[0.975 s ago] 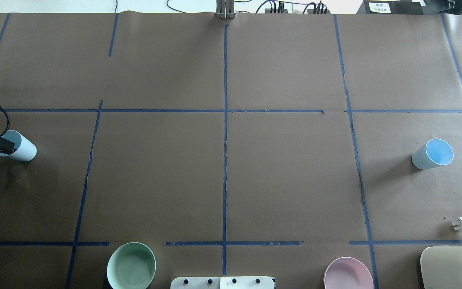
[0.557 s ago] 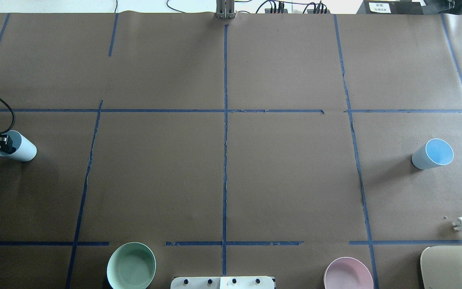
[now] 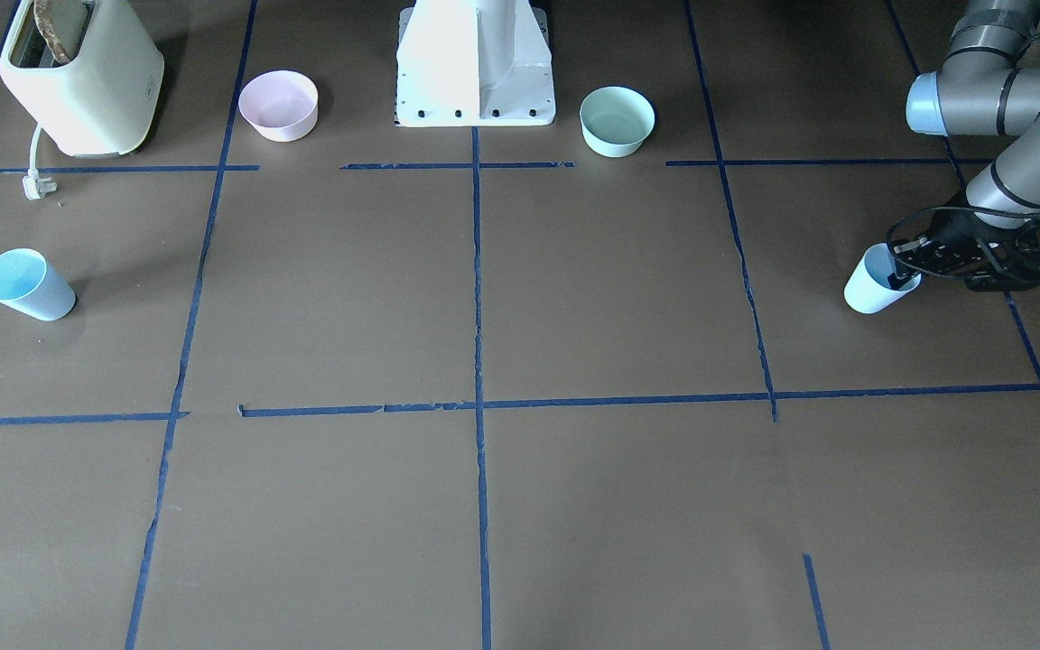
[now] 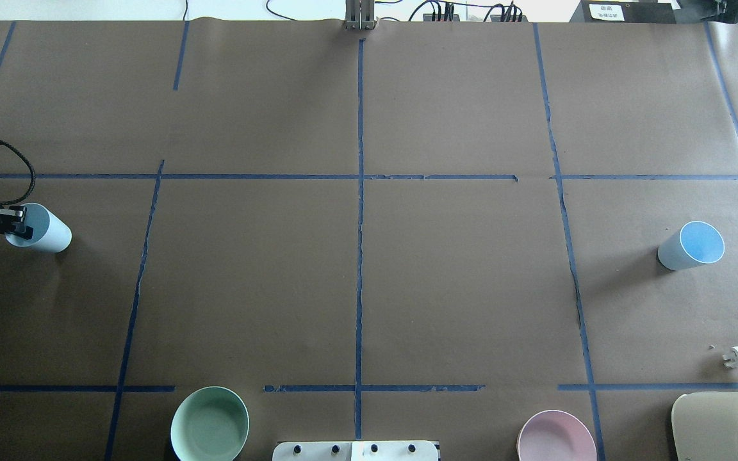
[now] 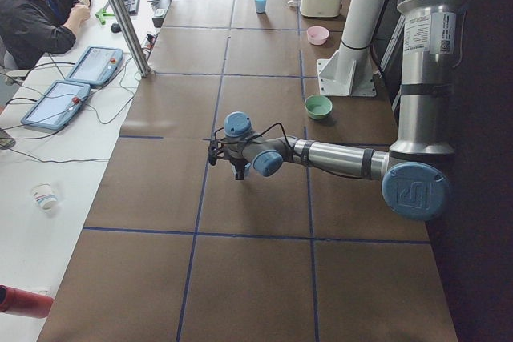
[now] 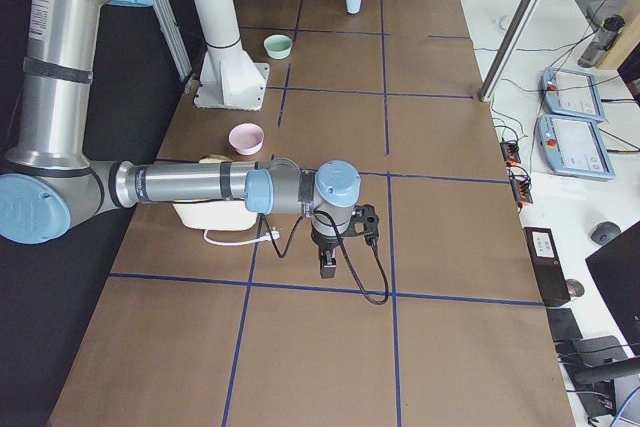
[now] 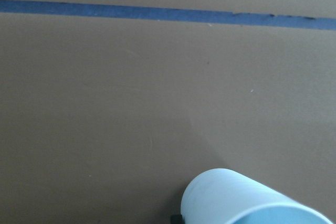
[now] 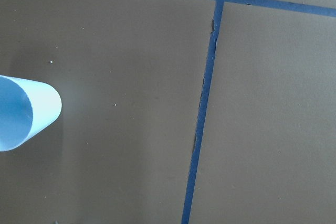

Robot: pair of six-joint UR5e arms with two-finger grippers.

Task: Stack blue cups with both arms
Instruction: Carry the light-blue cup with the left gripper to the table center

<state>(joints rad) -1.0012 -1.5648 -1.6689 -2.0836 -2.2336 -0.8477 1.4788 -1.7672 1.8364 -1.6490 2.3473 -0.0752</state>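
Note:
One blue cup (image 4: pixel 49 234) stands tilted at the table's far left; it also shows in the front view (image 3: pixel 870 289) and the left wrist view (image 7: pixel 247 199). My left gripper (image 4: pixel 18 221) is shut on its rim, one finger inside the cup. The other blue cup (image 4: pixel 692 245) stands alone at the right, also in the front view (image 3: pixel 25 284) and at the left edge of the right wrist view (image 8: pixel 23 114). My right gripper (image 6: pixel 327 265) shows only in the exterior right view, pointing down over the table's right end; I cannot tell whether it is open or shut.
A mint-green bowl (image 4: pixel 209 424) and a pink bowl (image 4: pixel 556 437) sit at the near edge beside the white pedestal base (image 3: pixel 475 63). A cream toaster (image 4: pixel 724 426) with its plug (image 4: pixel 737 358) is at the near right. An operator (image 5: pixel 40 14) sits beyond the table.
My left gripper has moved a little to the right, and the left blue cup has shifted right with it. The right cup has not moved.

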